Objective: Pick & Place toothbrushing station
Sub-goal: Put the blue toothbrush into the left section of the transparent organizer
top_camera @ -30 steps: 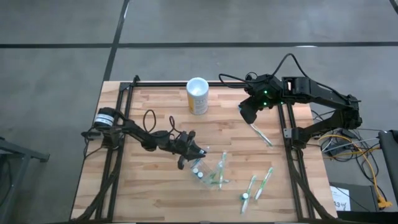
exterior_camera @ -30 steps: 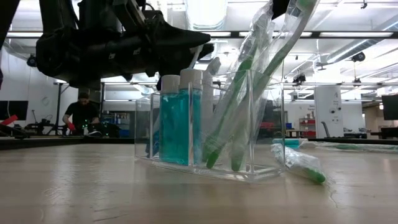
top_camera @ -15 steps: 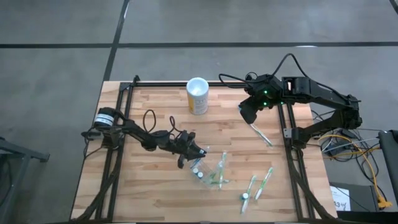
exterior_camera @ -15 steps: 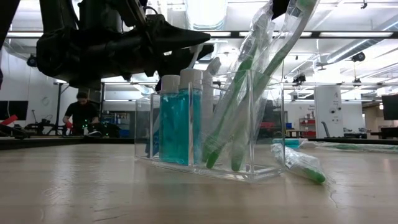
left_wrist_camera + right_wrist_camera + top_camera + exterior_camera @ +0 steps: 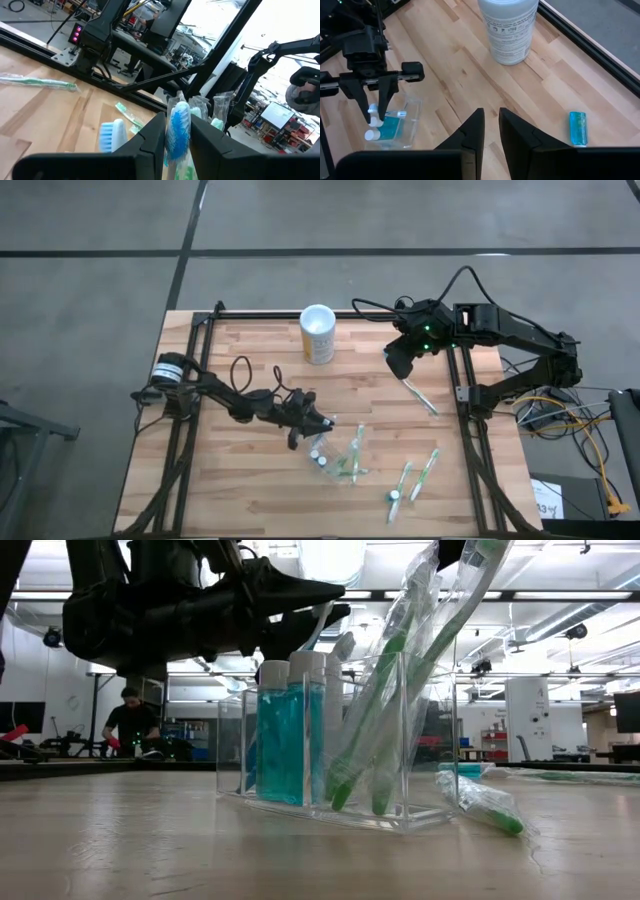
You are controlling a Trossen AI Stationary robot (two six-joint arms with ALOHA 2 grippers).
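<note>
High view: I saw the left gripper [image 5: 318, 427] low over the middle of the table [image 5: 250, 490], right at the clear toothbrushing station [image 5: 338, 459]. The station stood near the table's front centre, with wrapped toothbrushes [image 5: 354, 452] leaning out of it. The right gripper [image 5: 397, 363] waited well apart, by the far right edge, with a loose toothbrush [image 5: 419, 396] just below it. A white tub with a yellow label [image 5: 318, 335] stood at the far edge.

Low view: the station [image 5: 330, 740] sat upright on the wood, blue bottles [image 5: 285, 735] on one side, green-handled brushes [image 5: 385, 690] slanting in the other. The left gripper [image 5: 325, 602] hung just above the bottle caps.

Left wrist view: the fingers [image 5: 152, 142] were pinching a blue-bristled toothbrush head [image 5: 178, 131] between them.

Right wrist view: the right fingers [image 5: 472, 132] stood nearly pressed together, nothing between them. Beyond, the left gripper [image 5: 377, 112] reached over the station [image 5: 395, 127]; a small blue tube [image 5: 577, 128] lay apart on the wood.
</note>
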